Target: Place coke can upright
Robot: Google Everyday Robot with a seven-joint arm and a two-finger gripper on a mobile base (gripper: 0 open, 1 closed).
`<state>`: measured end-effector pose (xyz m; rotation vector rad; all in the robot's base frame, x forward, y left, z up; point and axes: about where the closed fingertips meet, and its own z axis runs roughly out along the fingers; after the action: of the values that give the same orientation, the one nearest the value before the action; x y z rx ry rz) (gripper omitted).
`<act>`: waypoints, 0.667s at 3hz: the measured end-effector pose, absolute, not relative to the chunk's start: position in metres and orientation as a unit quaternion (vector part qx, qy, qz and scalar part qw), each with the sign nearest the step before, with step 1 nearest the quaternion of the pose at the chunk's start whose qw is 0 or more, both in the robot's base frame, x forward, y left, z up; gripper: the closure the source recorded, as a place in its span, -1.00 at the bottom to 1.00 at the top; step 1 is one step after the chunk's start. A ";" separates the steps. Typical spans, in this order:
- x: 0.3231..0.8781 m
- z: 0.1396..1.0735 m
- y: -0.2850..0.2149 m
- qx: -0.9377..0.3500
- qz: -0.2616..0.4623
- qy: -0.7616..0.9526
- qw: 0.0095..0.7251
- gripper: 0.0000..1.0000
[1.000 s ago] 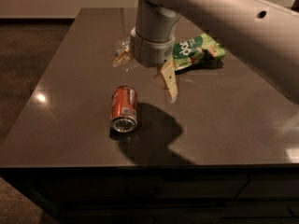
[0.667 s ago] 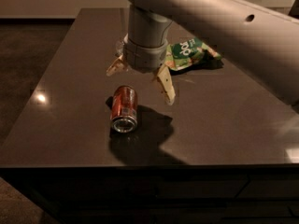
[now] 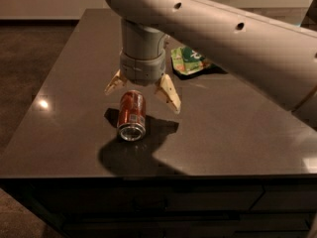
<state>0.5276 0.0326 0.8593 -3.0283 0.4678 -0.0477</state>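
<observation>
Gripper [image 3: 142, 88] hangs over the far end of the coke can [image 3: 132, 114], fingers spread wide either side; the can lies flat on the dark table [image 3: 237, 133], long axis pointing toward the near edge.

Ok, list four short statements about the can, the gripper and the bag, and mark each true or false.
1. The coke can lies on its side on the table. True.
2. The gripper is shut on the coke can. False: it is open over the can's far end, one finger spread to each side.
3. The green snack bag lies farther back on the table than the coke can. True.
4. The coke can's visible silver end points away from the camera. False: that end faces the camera, toward the table's near edge.
</observation>
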 end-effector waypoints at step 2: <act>0.523 0.854 0.041 -0.993 -0.018 0.115 0.026 -0.20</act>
<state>0.5231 0.0414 0.8537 -3.0686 0.3542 -0.0572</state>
